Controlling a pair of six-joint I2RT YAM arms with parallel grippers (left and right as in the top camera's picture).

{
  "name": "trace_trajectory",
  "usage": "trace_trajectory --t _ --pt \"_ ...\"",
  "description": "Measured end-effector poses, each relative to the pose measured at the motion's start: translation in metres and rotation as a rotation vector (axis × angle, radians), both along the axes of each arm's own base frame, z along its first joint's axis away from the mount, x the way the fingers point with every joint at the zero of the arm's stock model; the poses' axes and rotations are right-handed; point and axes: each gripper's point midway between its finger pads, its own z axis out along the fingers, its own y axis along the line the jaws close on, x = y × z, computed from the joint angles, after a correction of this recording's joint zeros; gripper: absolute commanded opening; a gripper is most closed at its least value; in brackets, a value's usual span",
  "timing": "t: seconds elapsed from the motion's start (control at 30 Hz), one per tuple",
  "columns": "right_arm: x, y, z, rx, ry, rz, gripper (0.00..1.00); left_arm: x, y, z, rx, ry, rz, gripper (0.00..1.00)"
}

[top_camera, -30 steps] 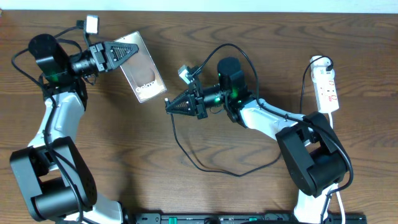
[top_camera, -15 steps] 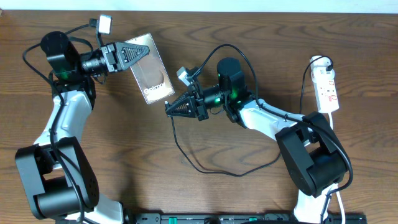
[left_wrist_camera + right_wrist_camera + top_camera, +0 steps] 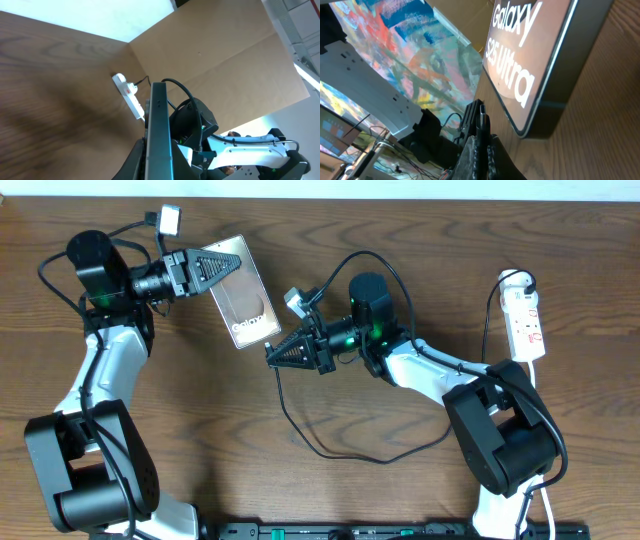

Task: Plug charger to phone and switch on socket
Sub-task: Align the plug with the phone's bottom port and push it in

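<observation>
My left pincer [image 3: 228, 264] is clamped on one end of the phone [image 3: 246, 308], which slants out ahead of its tips. My right pincer [image 3: 273, 352] is closed on the charger [image 3: 300, 430] at its plug, the tip just short of the phone's near end. The socket [image 3: 527, 323] lies well behind my right pincer.
</observation>
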Motion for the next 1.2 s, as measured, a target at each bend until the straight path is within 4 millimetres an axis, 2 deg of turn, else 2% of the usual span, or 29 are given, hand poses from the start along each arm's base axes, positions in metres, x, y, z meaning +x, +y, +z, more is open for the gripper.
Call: trace_trajectory --t 0.33,1.2 --pt "0.001 0.0 0.0 -0.006 0.013 -0.008 0.01 -0.003 -0.012 0.0 0.007 -0.023 -0.029 0.08" --pt "0.001 0.002 0.0 -0.032 0.082 -0.017 0.01 -0.002 -0.012 0.0 0.013 -0.043 -0.028 0.07"
